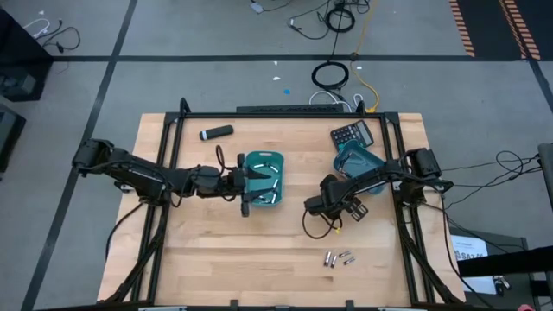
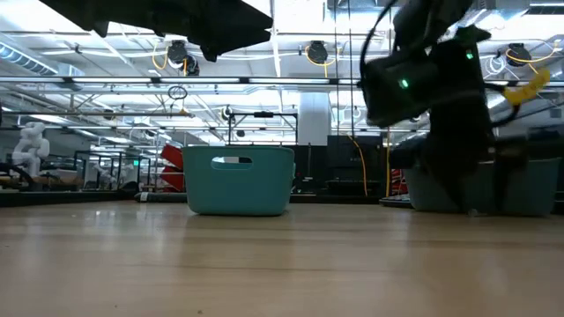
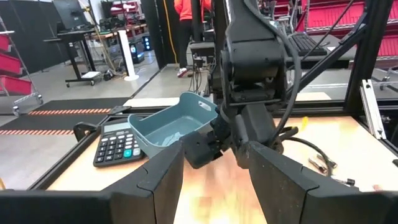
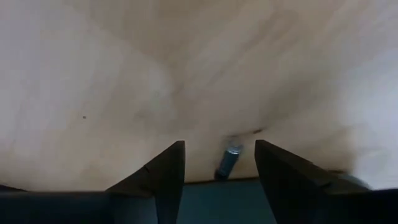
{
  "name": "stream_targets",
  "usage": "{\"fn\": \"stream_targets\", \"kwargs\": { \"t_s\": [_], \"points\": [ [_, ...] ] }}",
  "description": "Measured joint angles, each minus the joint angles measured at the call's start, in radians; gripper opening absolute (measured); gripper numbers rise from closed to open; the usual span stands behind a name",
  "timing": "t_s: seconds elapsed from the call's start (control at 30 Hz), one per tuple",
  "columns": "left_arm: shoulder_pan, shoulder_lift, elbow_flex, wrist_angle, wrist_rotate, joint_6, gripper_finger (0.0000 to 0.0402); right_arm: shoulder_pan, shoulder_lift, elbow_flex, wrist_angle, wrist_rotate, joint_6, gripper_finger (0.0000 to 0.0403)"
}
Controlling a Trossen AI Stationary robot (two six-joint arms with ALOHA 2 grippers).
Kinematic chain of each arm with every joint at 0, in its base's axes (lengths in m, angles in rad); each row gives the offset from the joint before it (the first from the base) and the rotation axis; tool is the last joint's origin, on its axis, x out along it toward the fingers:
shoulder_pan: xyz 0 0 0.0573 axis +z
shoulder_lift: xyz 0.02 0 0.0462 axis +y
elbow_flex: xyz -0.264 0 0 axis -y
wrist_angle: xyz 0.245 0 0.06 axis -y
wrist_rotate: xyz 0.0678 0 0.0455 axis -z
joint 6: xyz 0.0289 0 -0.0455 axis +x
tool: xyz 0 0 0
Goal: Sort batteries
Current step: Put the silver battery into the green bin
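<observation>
Four small silvery batteries (image 1: 338,257) lie loose on the wood near the front right. One more battery (image 4: 228,160) shows between the open fingers of my right gripper (image 4: 217,149), touching neither; that gripper (image 1: 311,206) points steeply down at mid-table. My left gripper (image 1: 251,190) is held level and open with nothing in it, at the left rim of a teal bin (image 1: 264,178) in which light cells (image 1: 270,198) lie. A second teal bin (image 1: 359,161) stands by the right arm.
A dark calculator (image 1: 352,134) lies at the far right beside the second bin. A black cylinder with a white tip (image 1: 216,132) lies at the far left. Black frame rails run along the table's sides. Bare wood spreads across the near half.
</observation>
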Motion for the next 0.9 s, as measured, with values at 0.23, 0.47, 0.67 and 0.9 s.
{"fn": "stream_targets", "kwargs": {
  "t_s": [0.23, 0.47, 0.67, 0.9],
  "points": [
    [-0.001, -0.005, -0.001, -0.009, 0.0, 0.0, 0.0186, -0.005, -0.008, -0.107, 0.085, 0.017, -0.021, 0.0185],
    [-0.001, -0.005, -0.001, -0.009, -0.039, 0.0, 0.0186, -0.006, -0.005, -0.114, 0.102, 0.038, -0.055, 0.0125],
    [-0.001, -0.005, -0.001, -0.009, -0.052, 0.0, 0.0186, -0.012, -0.004, -0.114, 0.115, 0.05, -0.091, 0.0026],
    [-0.001, -0.005, -0.001, -0.009, -0.053, 0.0, 0.0186, -0.013, 0.006, -0.054, 0.106, 0.121, -0.105, 0.0012]
  ]
}}
